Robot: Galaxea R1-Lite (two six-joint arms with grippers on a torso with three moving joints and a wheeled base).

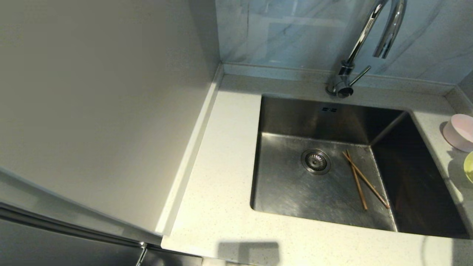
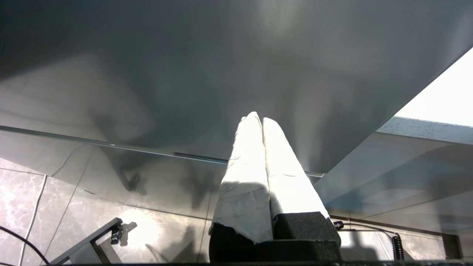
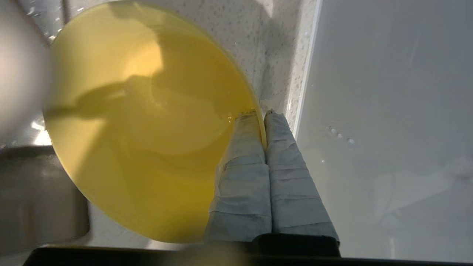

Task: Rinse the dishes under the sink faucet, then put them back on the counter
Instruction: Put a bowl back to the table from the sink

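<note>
Now yellow bowl (image 3: 147, 122) on counter (image 1: 221, 207) right of sink (image 1: 317, 181), rim pinched by right gripper (image 3: 263, 123). Thin edge grip: could slip when lifted. Chopsticks (image 1: 364, 180) in sink. Left gripper (image 2: 258, 122) parked, fingers together.

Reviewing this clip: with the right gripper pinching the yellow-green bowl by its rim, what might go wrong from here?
1. The right gripper holds the yellow-green bowl only by its thin rim; it may slip or swing.
2. The pink bowl sits close beside it and might get knocked.
3. The chopsticks lie crossed in the sink, awkward to pick up.
</note>
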